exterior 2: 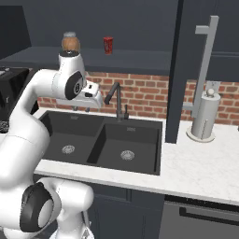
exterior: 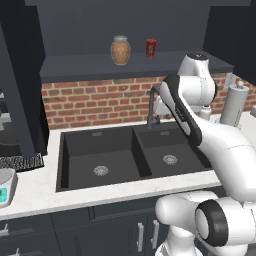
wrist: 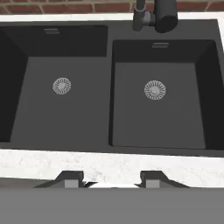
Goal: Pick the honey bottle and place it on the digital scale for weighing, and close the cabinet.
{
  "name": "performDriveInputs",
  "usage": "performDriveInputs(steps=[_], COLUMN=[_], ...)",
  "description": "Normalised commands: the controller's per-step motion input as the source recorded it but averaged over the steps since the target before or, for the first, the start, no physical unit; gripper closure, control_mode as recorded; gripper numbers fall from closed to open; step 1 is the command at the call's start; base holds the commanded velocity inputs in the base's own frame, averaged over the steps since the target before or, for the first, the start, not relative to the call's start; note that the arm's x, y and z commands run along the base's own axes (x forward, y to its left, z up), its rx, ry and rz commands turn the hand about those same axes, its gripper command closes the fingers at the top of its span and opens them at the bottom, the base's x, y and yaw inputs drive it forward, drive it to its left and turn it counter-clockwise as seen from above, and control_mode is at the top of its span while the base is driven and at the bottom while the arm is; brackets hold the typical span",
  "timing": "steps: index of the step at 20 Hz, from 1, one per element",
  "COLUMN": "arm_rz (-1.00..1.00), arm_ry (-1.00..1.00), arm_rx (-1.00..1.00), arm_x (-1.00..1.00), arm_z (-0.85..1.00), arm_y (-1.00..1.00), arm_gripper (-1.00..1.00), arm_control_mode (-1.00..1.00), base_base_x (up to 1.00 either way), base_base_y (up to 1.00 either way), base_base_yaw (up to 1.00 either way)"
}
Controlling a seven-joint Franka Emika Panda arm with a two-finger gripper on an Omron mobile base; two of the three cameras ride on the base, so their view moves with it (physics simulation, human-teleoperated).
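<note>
The honey bottle (exterior: 120, 50) is an amber jar with a pale lid, standing upright on the shelf of the open cabinet (exterior: 125, 67). In the right base view the honey bottle (exterior 2: 70, 43) shows just behind the arm's upper joint. The cabinet's doors stand open: one dark panel (exterior: 20, 80) at the left, another (exterior 2: 186, 70) with a long silver handle (exterior 2: 205, 60) at the right. The digital scale (exterior: 5, 187) sits on the counter at the far left with a teal display. My gripper (exterior 2: 82, 109) hangs over the sink, pointing down, well below the shelf. It is open and holds nothing (wrist: 110, 179).
A red can (exterior: 151, 48) stands right of the bottle on the shelf. Below lies a black double sink (exterior: 130, 150) with a dark faucet (exterior 2: 117, 100). A paper towel holder (exterior 2: 204, 116) stands on the right counter. A brick wall (exterior: 95, 102) backs the counter.
</note>
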Motion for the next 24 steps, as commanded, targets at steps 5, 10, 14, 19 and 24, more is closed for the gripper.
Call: performDriveInputs(steps=[5, 10, 14, 19, 24], arm_rz=[0.00, 0.00, 0.00, 0.00, 0.00], arm_ry=[-0.11, -0.38, -0.40, -0.23, -0.17], arm_rx=[-0.01, -0.07, -0.03, 0.01, 0.03], arm_x=[-0.27, -0.59, -0.58, -0.37, -0.28], arm_z=[0.03, 0.20, 0.69, 0.86, 0.74], arm_y=[0.05, 0.13, 0.06, 0.00, 0.00], arm_gripper=[-1.00, -1.00, -1.00, -1.00, -1.00], arm_control_mode=[-1.00, -1.00, -1.00, -1.00, -1.00], base_base_x=[0.00, 0.00, 0.00, 0.00, 0.00], base_base_y=[0.00, 0.00, 0.00, 0.00, 0.00], base_base_yaw=[0.00, 0.00, 0.00, 0.00, 0.00])
